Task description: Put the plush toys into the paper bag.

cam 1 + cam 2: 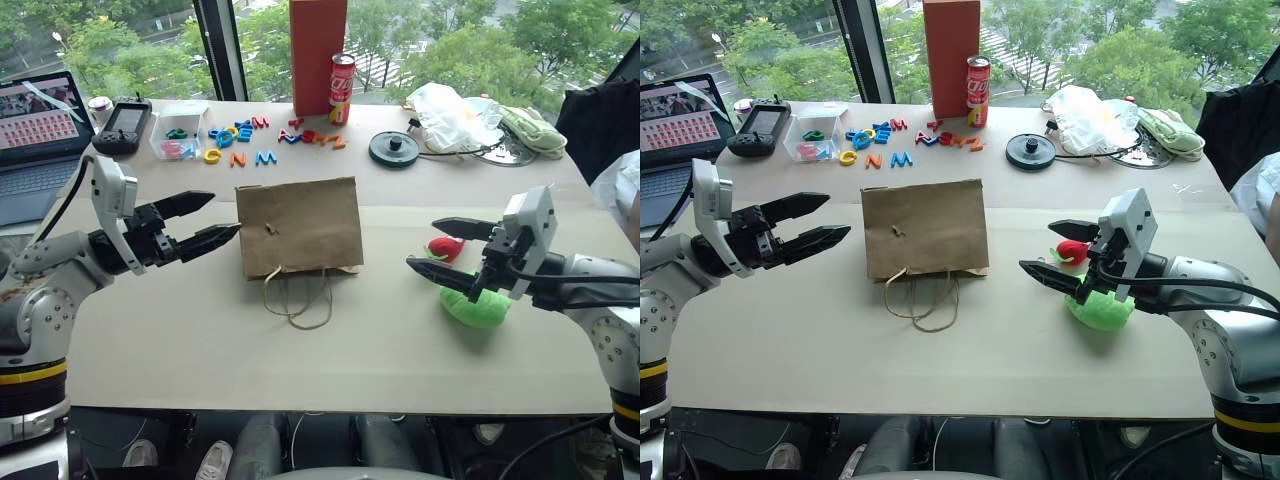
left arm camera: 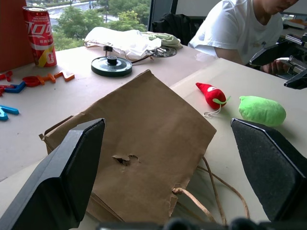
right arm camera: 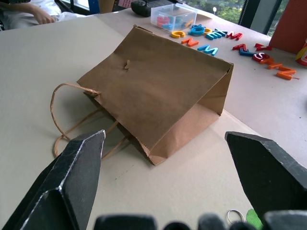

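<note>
The brown paper bag (image 1: 300, 227) lies flat in the middle of the table, its cord handles (image 1: 297, 297) toward the near edge. To its right lie the plush toys: a red chili-shaped one (image 2: 211, 94) and a bright green fuzzy one (image 2: 262, 110). My left gripper (image 1: 205, 222) hovers open just left of the bag, pointing at it. My right gripper (image 1: 445, 247) hangs open above the two toys, partly hiding them in the head views, and holds nothing.
At the back stand a tall red-orange box (image 1: 318, 55), a red soda can (image 1: 342, 88), colourful plastic letters (image 1: 262, 136), a black round disc (image 1: 394, 148), a white plastic bag (image 1: 450, 115) and a laptop (image 1: 40, 125). A person in white (image 2: 242, 28) sits at the right.
</note>
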